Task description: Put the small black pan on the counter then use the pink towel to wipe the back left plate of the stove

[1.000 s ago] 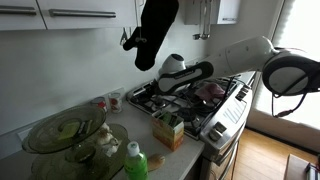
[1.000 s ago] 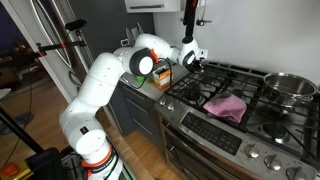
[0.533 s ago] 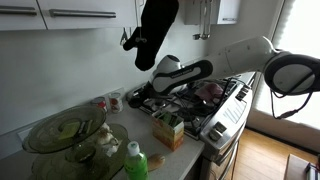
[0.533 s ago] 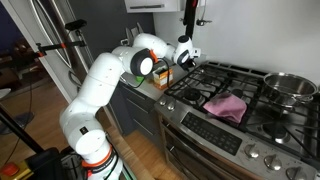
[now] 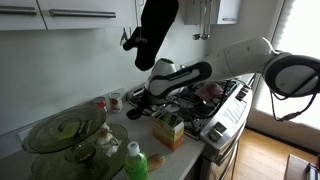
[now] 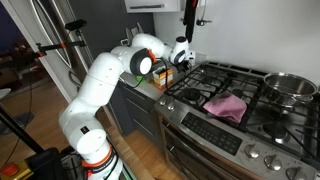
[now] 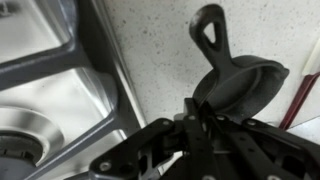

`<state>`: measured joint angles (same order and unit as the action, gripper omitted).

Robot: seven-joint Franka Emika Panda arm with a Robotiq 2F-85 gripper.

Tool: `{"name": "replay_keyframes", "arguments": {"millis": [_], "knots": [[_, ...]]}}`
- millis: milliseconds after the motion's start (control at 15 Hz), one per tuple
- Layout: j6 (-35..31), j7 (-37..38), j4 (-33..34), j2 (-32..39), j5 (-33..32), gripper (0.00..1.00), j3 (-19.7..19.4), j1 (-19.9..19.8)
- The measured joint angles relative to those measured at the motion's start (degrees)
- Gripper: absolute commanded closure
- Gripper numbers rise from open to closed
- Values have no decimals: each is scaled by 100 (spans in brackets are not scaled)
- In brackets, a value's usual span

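My gripper (image 7: 204, 116) is shut on the rim of the small black pan (image 7: 240, 84) and holds it over the speckled counter (image 7: 150, 40), just beside the stove's edge (image 7: 40, 70). The pan's handle points away from the jaws. In both exterior views the gripper (image 5: 141, 99) (image 6: 181, 55) sits at the stove's counter-side edge; the pan is hard to make out there. The pink towel (image 6: 226, 105) lies crumpled on the stove grates and also shows in an exterior view (image 5: 210, 92).
A large steel pot (image 6: 290, 87) stands on a far burner. On the counter are a small box (image 5: 168, 130), a green bottle (image 5: 135, 161) and stacked glass dishes (image 5: 65, 131). A dark oven mitt (image 5: 156, 30) hangs above.
My gripper has moved with the pan from above the stove's back corner sideways toward the counter. The towel has not moved.
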<state>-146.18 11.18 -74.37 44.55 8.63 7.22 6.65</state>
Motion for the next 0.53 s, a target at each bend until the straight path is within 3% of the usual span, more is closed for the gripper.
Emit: {"name": "replay_keyframes", "arguments": {"millis": [467,533], "knots": [[226,-146,-94,17,-97,98,-109,50],[226,-155,-94,17,-103,92,-114,53]]}}
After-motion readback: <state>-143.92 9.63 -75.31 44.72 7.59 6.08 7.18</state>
